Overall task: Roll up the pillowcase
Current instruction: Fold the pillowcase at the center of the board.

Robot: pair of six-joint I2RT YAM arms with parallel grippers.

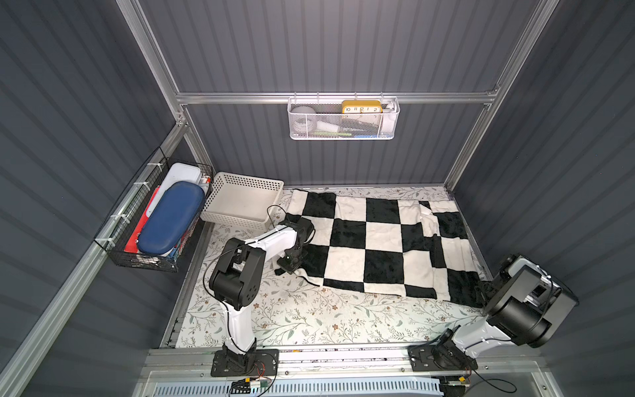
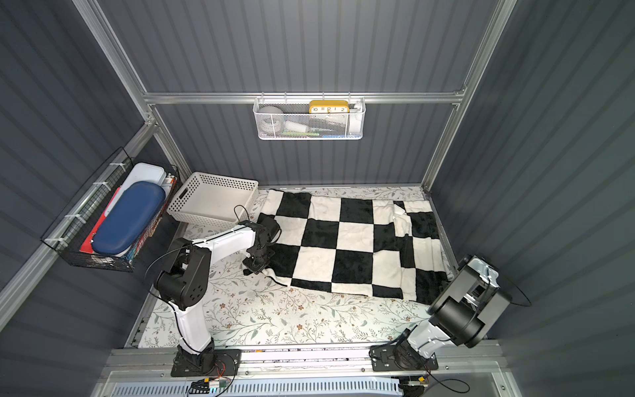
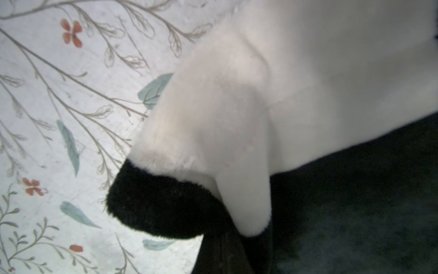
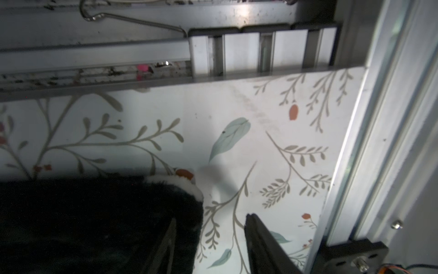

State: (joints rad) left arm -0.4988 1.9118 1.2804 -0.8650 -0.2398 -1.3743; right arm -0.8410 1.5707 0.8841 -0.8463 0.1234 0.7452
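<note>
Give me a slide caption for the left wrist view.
Pinched corner of the checkered pillowcase resting on the floral table covering.

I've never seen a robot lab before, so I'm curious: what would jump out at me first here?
The big black-and-white checkered pillowcase spread across the far half of the flowery table covering grabs the eye. The left gripper pinches its near left corner, while the right gripper stands open at its near right corner. A yellow clock sits in a white mesh basket on the back wall.
</note>
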